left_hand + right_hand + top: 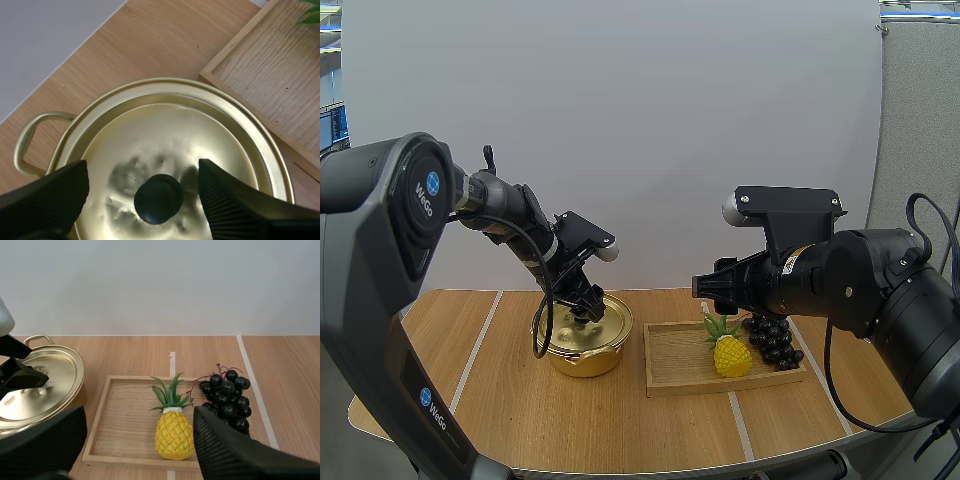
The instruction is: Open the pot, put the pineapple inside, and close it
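Note:
The gold pot [582, 352] stands on the table with its lid [165, 135] on. My left gripper [142, 172] is open just above the lid, one finger [50, 200] on each side of the black knob [158, 198] and not touching it. The yellow pineapple [174, 432] lies in the wooden tray [100, 410], leaves pointing away. My right gripper [139, 415] is open and empty, hovering above the tray's near side. In the high view the left gripper [588, 305] is over the pot, the right gripper [708, 290] above the pineapple [732, 352].
A bunch of dark grapes [227, 397] lies in the tray right beside the pineapple. The tray [670, 368] sits close to the pot's right side. Bare table lies in front of the pot and the tray.

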